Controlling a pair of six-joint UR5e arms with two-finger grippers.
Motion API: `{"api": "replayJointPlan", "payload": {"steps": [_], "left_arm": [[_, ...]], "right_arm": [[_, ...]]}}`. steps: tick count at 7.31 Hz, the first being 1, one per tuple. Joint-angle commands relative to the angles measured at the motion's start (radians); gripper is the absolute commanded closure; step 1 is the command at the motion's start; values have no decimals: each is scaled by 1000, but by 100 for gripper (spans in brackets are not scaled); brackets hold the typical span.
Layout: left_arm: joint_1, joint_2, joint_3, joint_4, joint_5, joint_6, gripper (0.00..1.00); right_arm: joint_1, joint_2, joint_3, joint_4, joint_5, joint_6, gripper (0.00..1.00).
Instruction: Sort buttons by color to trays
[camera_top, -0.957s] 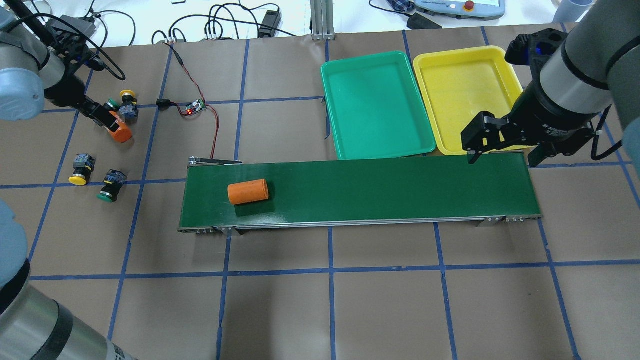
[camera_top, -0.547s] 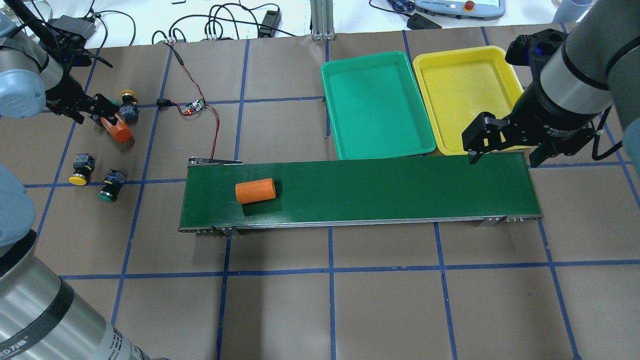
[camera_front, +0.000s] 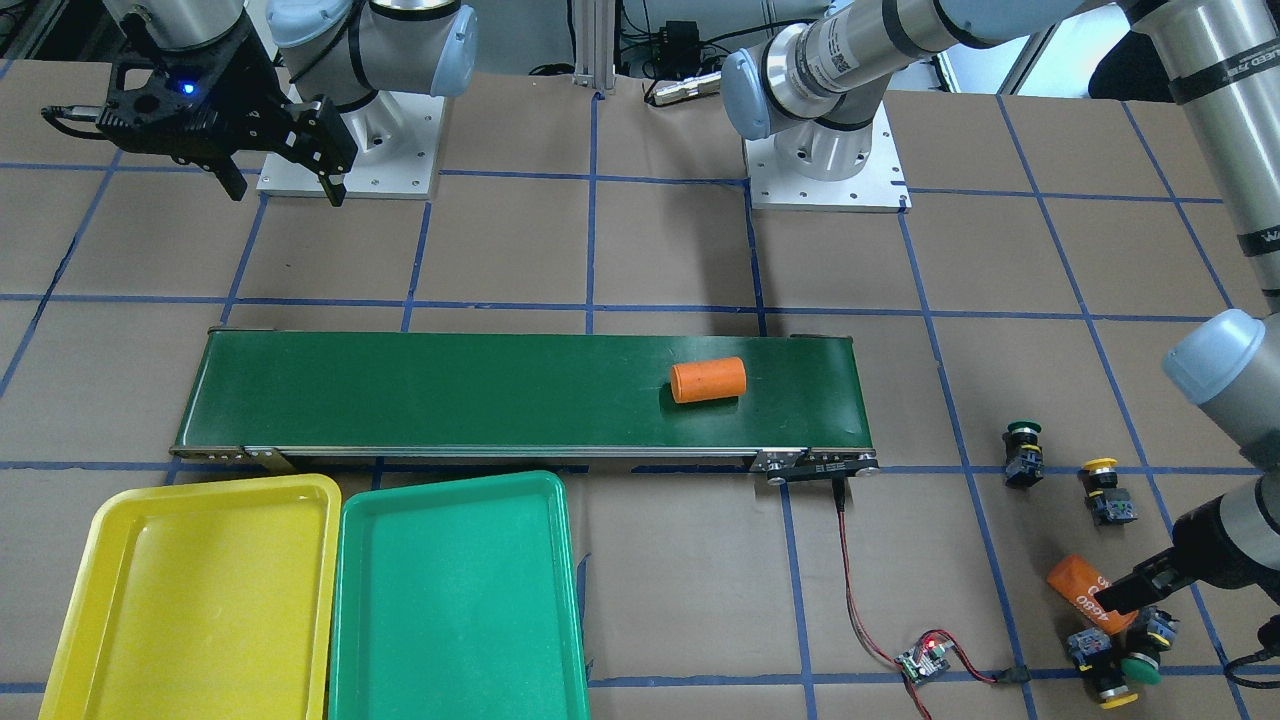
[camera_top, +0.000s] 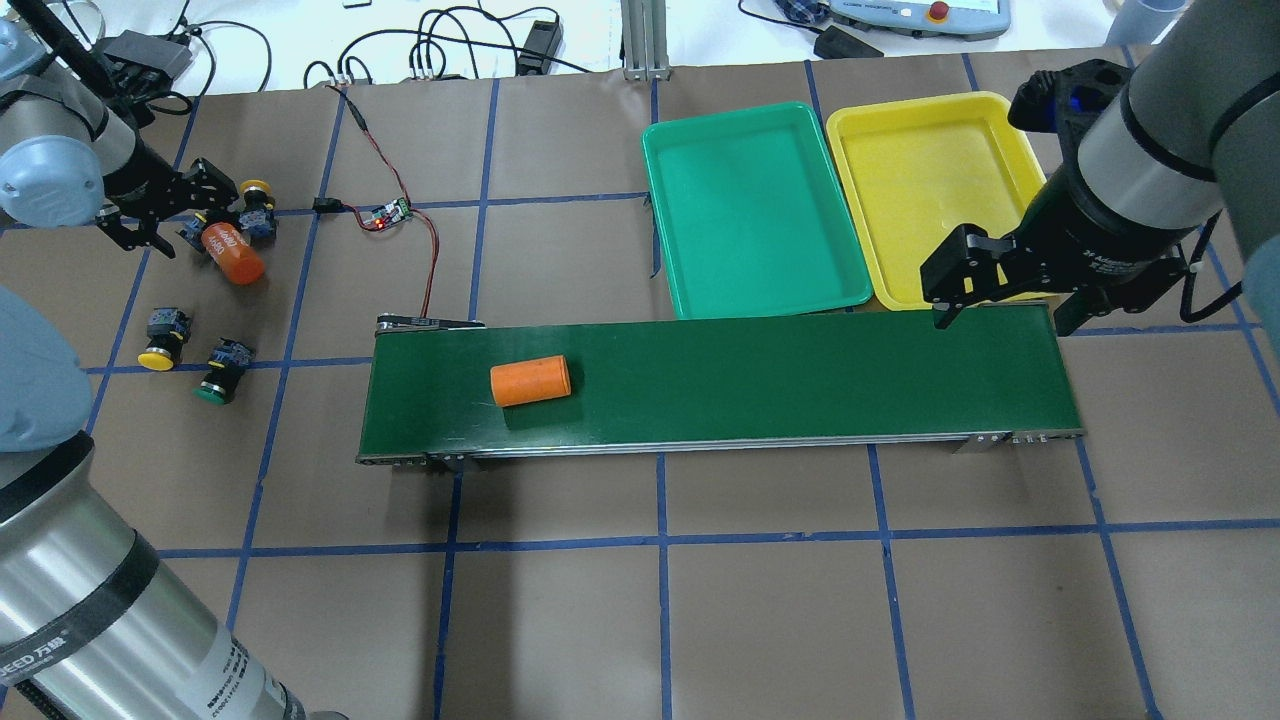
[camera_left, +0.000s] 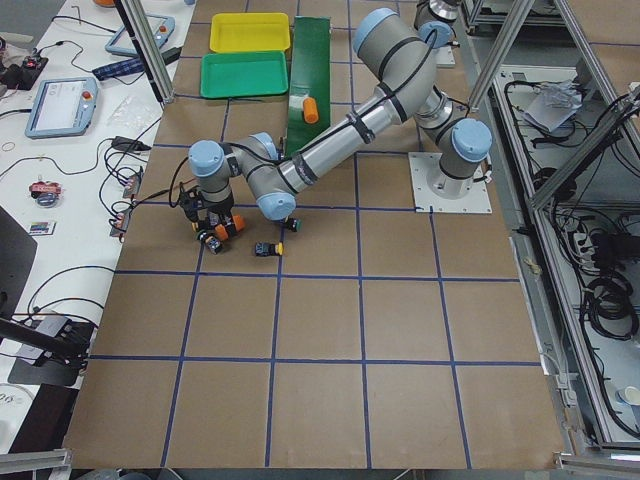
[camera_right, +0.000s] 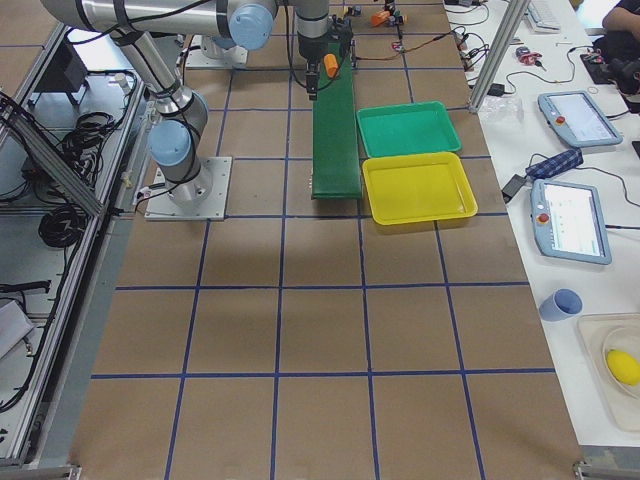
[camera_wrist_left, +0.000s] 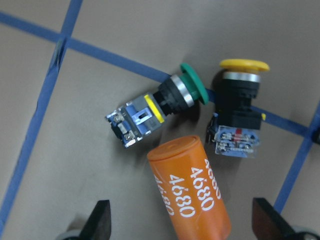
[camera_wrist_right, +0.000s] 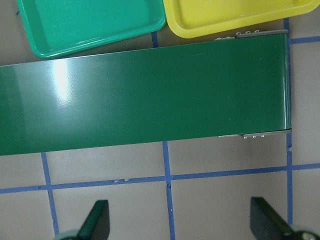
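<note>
My left gripper (camera_wrist_left: 182, 221) hangs over the table (camera_top: 760, 600) at its far-left corner, jaws spread wide and gripping nothing. The 4680 cylinder (camera_wrist_left: 192, 197) lies between my fingertips (camera_wrist_left: 100, 222), clear of both. Seen from my wrist, a green button (camera_wrist_left: 160, 107) lies on its side at the cylinder's 11 o'clock. Its cap is just beside a yellow button (camera_wrist_left: 239, 110) at 1 o'clock, whose terminal block sits close against the cylinder's top end.

From overhead, the other pair rests on the table at 6 o'clock of that cluster, well apart from it. There the second yellow button (camera_top: 160, 343) has the second green button (camera_top: 222, 370) near it at 4 o'clock, both with caps turned toward my base.

My right gripper (camera_top: 1005, 320) hovers above the 3 o'clock end of the belt (camera_top: 800, 380), jaws equally wide, with nothing between them. A plain cylinder (camera_top: 530, 380) lies on its side toward the belt's 9 o'clock end. The green tray (camera_top: 755, 210) sits at the belt's 12 o'clock, with the yellow tray (camera_top: 930, 180) just beside it at 3 o'clock. All four buttons are on the table, well apart from both trays. A small board (camera_top: 390, 213) with a red light lies at 11 o'clock of the belt, wired to the belt's left end.
</note>
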Motion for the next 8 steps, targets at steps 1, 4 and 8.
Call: {"api": "replayJointPlan", "payload": {"steps": [1, 4, 8], "left_arm": [[2, -37, 4, 3, -2, -100, 0], [-3, -53, 9, -3, -108, -80, 73], [-21, 86, -72, -151, -88, 79, 100]], "right_arm": [[0, 1, -1, 0, -10, -12, 0], [0, 2, 2, -2, -10, -12, 0], [0, 2, 5, -2, 5, 1, 0]]}}
